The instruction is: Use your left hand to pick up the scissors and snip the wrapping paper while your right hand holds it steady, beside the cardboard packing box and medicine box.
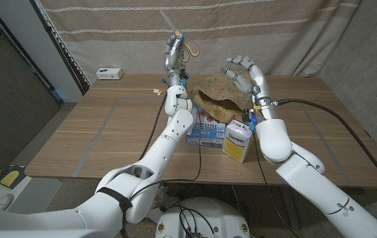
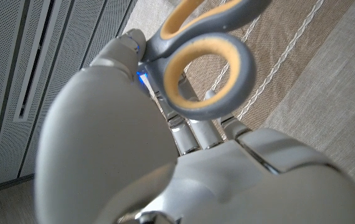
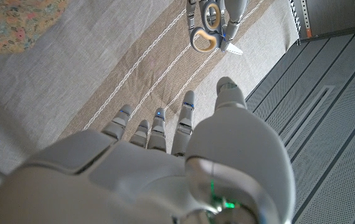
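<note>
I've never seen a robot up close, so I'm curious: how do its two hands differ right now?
The left hand holds scissors with grey and yellow handles; the right hand holds nothing, its fingers spread. The left hand is raised higher, in front of the curtain; the right hand hovers lower, by the crumpled wrapping paper. Both are raised off the table, the same pale build.

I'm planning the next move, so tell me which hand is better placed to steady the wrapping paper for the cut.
The right hand. It is open and raised just above the wrapping paper, while the left hand already holds the scissors up in the air.
</note>
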Controlling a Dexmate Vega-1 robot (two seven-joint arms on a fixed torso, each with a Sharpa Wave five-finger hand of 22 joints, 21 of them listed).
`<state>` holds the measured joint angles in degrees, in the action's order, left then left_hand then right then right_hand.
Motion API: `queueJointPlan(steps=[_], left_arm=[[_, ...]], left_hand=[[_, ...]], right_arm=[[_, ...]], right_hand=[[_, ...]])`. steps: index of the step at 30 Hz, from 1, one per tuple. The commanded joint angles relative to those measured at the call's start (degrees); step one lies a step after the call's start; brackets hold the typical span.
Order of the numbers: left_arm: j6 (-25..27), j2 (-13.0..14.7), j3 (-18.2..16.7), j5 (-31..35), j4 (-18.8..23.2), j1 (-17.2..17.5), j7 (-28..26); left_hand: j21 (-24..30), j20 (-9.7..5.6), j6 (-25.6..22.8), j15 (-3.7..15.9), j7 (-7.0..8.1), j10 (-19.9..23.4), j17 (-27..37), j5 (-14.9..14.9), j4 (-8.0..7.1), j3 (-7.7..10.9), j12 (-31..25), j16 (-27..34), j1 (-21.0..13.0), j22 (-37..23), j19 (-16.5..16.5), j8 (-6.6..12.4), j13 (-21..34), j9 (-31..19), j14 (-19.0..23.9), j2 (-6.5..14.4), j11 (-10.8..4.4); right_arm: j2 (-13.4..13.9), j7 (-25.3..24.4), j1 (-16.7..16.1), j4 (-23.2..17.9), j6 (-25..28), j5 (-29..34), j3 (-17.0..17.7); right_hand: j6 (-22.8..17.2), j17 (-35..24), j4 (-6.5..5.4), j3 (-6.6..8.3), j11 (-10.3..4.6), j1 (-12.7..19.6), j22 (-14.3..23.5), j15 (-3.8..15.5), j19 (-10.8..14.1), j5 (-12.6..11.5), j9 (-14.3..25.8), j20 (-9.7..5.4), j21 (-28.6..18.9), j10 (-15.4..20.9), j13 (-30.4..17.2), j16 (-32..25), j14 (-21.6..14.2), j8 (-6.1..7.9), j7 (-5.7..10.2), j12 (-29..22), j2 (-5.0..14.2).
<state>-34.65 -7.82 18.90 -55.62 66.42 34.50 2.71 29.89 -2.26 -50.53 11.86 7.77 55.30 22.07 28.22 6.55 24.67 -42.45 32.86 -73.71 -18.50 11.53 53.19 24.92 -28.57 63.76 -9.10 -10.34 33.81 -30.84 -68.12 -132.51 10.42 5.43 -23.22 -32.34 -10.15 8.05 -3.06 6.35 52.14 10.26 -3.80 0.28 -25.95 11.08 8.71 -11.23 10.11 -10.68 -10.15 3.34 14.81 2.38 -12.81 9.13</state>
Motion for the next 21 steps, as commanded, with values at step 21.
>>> queueJointPlan(steps=[21], left_arm=[[-4.97,-3.29,-0.31,0.45,-6.26,-1.29,5.56]], left_hand=[[0.25,-7.71,0.1,1.72,-0.05,0.71,-0.04,0.32,-5.91,6.29,-0.34,0.23,-0.63,-0.26,-0.23,0.24,0.24,-0.28,0.05,0.2,-0.78]], right_arm=[[0.3,3.39,1.62,-0.11,1.53,0.55,-0.67]], right_hand=[[1.47,-0.17,-0.68,0.71,0.14,-0.04,0.23,-0.48,-0.74,0.52,0.21,0.12,0.09,-1.34,-0.2,-0.04,1.13,-1.12,-2.1,0.38,0.17]])
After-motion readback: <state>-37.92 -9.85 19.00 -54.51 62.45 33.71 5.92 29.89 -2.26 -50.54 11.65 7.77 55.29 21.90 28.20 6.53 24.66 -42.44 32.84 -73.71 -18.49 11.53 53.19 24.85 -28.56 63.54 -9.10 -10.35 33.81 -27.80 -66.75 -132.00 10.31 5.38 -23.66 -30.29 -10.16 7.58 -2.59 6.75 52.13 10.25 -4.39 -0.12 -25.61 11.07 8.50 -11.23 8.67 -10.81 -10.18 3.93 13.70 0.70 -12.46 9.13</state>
